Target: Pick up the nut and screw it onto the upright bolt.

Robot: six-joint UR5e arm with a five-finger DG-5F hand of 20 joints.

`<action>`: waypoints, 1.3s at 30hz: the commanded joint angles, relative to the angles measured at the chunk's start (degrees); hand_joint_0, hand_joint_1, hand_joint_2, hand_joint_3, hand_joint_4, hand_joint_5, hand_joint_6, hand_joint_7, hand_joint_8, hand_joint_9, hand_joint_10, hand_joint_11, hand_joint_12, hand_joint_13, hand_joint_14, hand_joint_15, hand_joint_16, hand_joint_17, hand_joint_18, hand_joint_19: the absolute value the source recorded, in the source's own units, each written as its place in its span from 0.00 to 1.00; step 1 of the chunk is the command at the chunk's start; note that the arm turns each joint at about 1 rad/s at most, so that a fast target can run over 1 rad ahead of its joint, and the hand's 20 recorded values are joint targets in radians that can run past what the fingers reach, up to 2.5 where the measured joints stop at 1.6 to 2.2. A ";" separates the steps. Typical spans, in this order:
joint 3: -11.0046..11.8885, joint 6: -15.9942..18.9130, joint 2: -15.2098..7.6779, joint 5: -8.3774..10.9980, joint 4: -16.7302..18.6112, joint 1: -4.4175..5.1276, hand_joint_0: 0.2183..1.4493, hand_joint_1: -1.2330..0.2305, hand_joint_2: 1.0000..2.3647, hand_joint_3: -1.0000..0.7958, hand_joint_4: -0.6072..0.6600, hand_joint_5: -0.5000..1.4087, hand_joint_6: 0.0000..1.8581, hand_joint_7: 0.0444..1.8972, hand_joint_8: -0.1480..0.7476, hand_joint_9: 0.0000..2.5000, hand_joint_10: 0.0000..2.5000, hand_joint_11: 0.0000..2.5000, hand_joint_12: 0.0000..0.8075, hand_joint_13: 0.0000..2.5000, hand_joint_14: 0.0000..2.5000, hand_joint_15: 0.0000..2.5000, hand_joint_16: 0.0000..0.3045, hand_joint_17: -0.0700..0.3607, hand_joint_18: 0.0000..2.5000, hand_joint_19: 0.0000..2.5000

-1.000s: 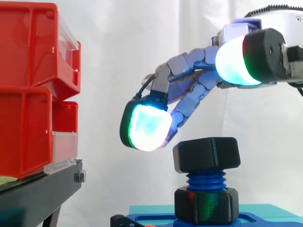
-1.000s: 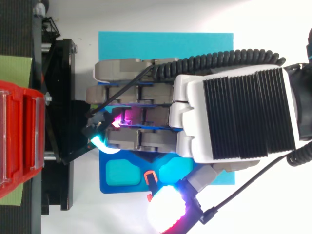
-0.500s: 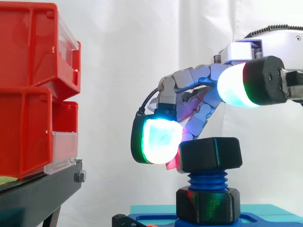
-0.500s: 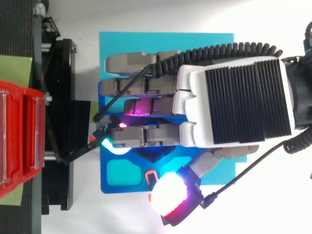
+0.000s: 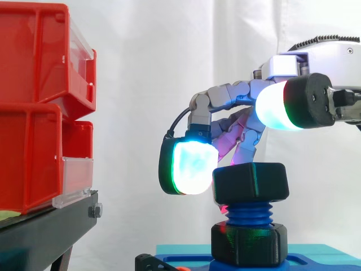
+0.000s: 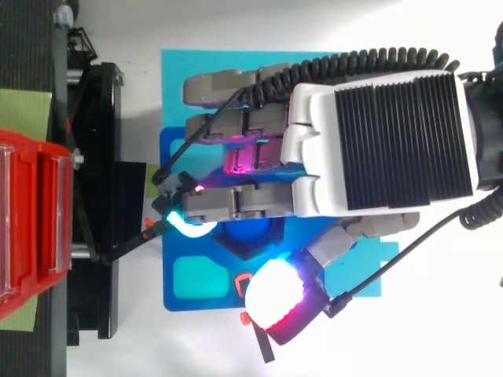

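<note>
Hand (image 5: 224,96) has lowered, now just over nut (image 5: 251,182).

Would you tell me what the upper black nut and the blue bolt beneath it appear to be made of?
The upper nut: probably printed plastic, matte black, with thick rounded edges. The bolt: likely plastic too, uniform blue with coarse, chunky threads. Neither shows a metallic glint.

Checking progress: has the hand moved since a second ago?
Yes: the hand shifted right, away from the red bins, and lower, beside the upper nut.
</note>
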 commanded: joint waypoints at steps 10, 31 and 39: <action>0.00 -0.26 0.00 0.00 0.00 -0.39 0.24 0.75 0.00 0.28 0.55 0.29 0.32 0.67 0.47 0.53 0.00 0.00 0.25 0.36 0.00 0.00 0.05 0.24 0.21 0.00; 0.00 -1.14 0.00 -0.71 0.00 -1.53 0.25 0.72 0.00 0.28 0.53 0.30 0.34 0.64 0.43 0.71 0.00 0.09 0.21 0.46 0.00 0.02 0.04 0.22 0.31 0.02; 0.00 -1.41 0.00 -1.06 0.00 -1.88 0.25 0.70 0.00 0.28 0.54 0.30 0.35 0.62 0.41 0.75 0.00 0.10 0.20 0.49 0.00 0.02 0.03 0.22 0.35 0.04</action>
